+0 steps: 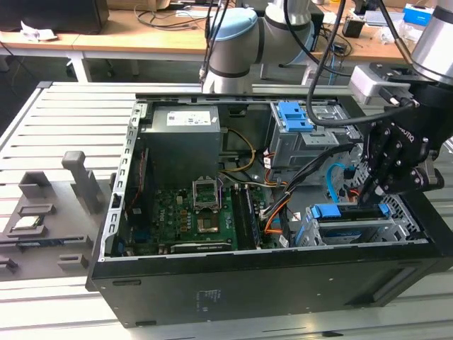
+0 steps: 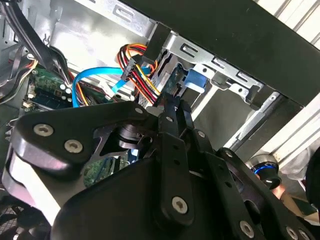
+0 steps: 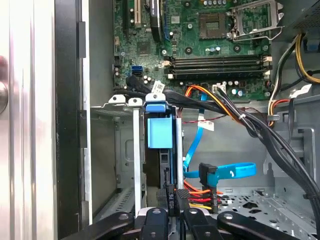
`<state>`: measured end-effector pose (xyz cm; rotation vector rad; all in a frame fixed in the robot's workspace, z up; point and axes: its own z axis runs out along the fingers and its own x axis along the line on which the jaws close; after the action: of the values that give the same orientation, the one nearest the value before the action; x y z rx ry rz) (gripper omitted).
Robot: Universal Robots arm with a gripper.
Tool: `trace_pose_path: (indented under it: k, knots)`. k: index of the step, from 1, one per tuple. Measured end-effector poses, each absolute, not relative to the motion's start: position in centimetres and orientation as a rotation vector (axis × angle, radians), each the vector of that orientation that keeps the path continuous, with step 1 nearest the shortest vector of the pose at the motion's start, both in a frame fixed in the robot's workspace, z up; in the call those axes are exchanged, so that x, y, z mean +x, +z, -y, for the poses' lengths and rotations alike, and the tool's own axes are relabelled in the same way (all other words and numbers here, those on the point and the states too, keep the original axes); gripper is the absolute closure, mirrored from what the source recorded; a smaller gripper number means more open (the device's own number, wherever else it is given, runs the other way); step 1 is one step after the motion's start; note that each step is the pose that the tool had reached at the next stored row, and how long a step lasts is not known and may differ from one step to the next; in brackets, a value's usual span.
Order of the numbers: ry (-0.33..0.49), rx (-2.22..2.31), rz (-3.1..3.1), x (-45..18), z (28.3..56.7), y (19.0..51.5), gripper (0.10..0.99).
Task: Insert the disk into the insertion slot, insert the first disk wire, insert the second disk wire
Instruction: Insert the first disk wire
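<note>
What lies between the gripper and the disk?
In the first wrist view, the black plug of the first disk wire sits between gripper and disk.

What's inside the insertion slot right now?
The disk, in its blue caddy, sits in the insertion slot. The gripper and the first disk wire cover the disk's near end, so whether anything is plugged in there can't be seen.

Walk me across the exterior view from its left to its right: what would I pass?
Grey plastic fixtures → green motherboard → tall grey cage with a blue latch → gripper, shut on the first disk wire.
</note>
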<state>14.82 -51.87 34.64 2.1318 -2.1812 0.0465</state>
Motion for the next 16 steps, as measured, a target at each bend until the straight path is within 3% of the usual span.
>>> trace_pose_path:
  k: [16]
  knots:
    - [0.027, 2.141, 2.19, 15.08, 51.87, 34.16, 0.902]
